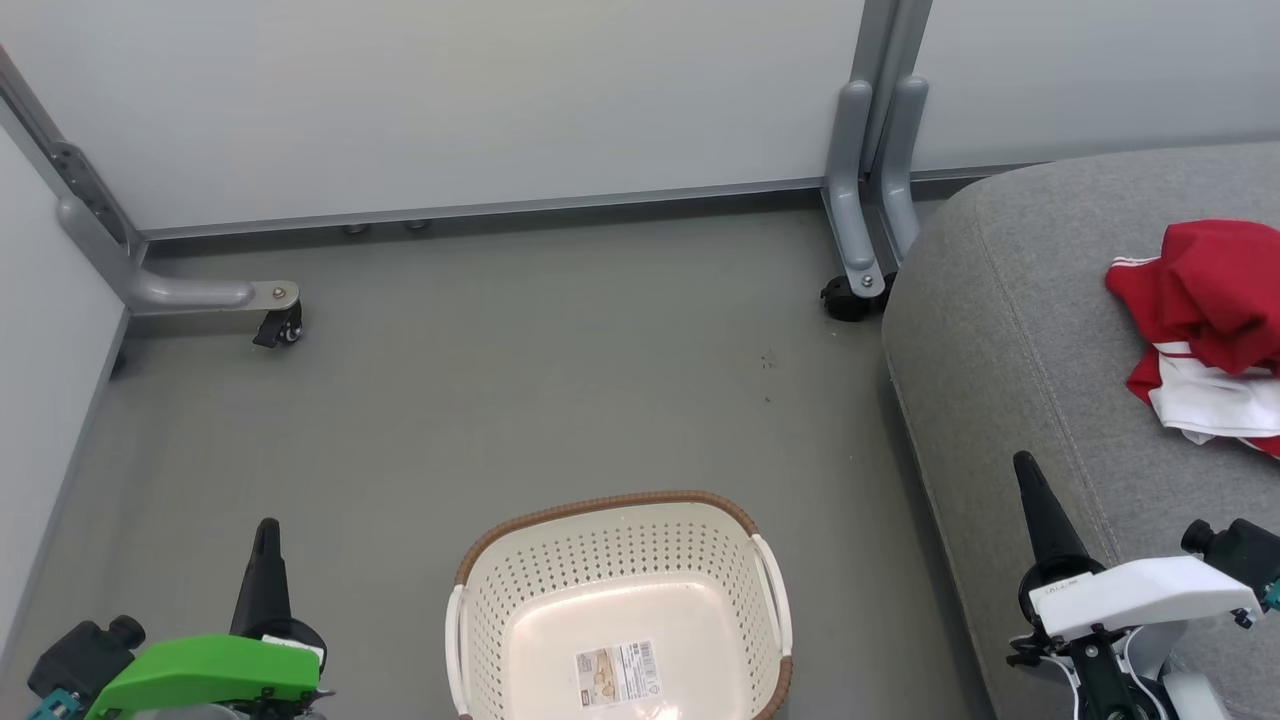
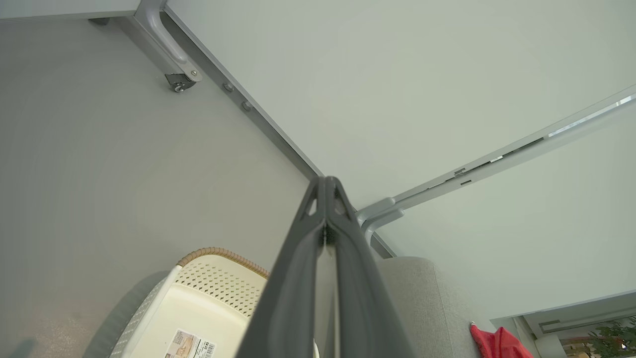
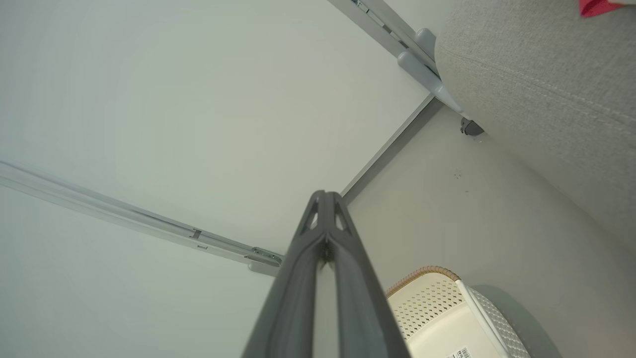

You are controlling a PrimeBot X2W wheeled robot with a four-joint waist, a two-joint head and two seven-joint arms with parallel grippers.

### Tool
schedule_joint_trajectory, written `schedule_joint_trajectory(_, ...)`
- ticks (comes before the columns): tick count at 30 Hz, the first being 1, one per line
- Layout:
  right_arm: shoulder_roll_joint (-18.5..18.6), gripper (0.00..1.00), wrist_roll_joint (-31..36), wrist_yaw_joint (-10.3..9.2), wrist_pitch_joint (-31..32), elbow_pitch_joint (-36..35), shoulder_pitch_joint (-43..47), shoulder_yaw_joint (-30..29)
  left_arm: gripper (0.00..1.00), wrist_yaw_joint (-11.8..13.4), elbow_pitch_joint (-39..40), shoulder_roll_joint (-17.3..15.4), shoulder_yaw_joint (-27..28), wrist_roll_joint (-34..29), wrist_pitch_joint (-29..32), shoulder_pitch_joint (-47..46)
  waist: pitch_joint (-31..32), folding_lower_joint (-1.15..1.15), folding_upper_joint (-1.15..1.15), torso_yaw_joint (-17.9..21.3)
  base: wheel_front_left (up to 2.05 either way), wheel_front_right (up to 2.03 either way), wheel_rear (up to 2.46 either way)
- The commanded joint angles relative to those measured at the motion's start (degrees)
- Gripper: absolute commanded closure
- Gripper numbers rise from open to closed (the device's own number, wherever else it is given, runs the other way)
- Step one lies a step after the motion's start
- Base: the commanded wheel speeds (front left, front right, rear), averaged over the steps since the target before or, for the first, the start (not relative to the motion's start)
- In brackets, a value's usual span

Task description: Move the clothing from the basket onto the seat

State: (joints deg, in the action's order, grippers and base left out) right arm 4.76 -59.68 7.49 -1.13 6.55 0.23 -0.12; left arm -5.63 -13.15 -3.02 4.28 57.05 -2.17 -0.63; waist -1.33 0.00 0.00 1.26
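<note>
The cream perforated basket (image 1: pixel 618 600) with a brown rim stands on the floor at bottom centre, holding just its paper label (image 1: pixel 618 672). Red clothing (image 1: pixel 1210 330) with white trim lies bunched on the grey seat (image 1: pixel 1020 300) at the right. My left gripper (image 1: pixel 267 528) is shut with nothing in it, at the lower left beside the basket. Over the seat's front edge, my right gripper (image 1: pixel 1024 462) is shut and also holds nothing. In the left wrist view the shut gripper (image 2: pixel 327 180) rises before the basket (image 2: pixel 208 293), seat (image 2: pixel 422 298) and clothing (image 2: pixel 497 343). The right wrist view has its shut gripper (image 3: pixel 325 194), the basket (image 3: pixel 437 308) and the seat (image 3: pixel 541 84).
Pale partition panels stand behind, on grey metal feet with castors (image 1: pixel 280 325) (image 1: pixel 848 298). A side panel (image 1: pixel 40 330) closes off the left. Grey floor (image 1: pixel 520 380) spreads between the panels, the basket and the seat.
</note>
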Motion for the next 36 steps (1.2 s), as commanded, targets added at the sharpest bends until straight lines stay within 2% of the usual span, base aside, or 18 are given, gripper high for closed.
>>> schedule_joint_trajectory(1,0.4,1.00,-1.9,0.02,0.2,-0.1,-1.3,-0.3,1.00,-0.5,0.4,-0.2,0.4,1.8,0.4,-1.4,0.0,0.00,0.00,0.0,0.00,0.00,0.00)
schedule_joint_trajectory(36,0.3,1.00,-21.2,0.02,3.3,4.3,-4.4,-2.3,1.00,-1.4,-0.4,0.0,1.6,21.4,5.3,-4.3,0.6,0.00,0.00,-0.7,0.00,0.00,0.00)
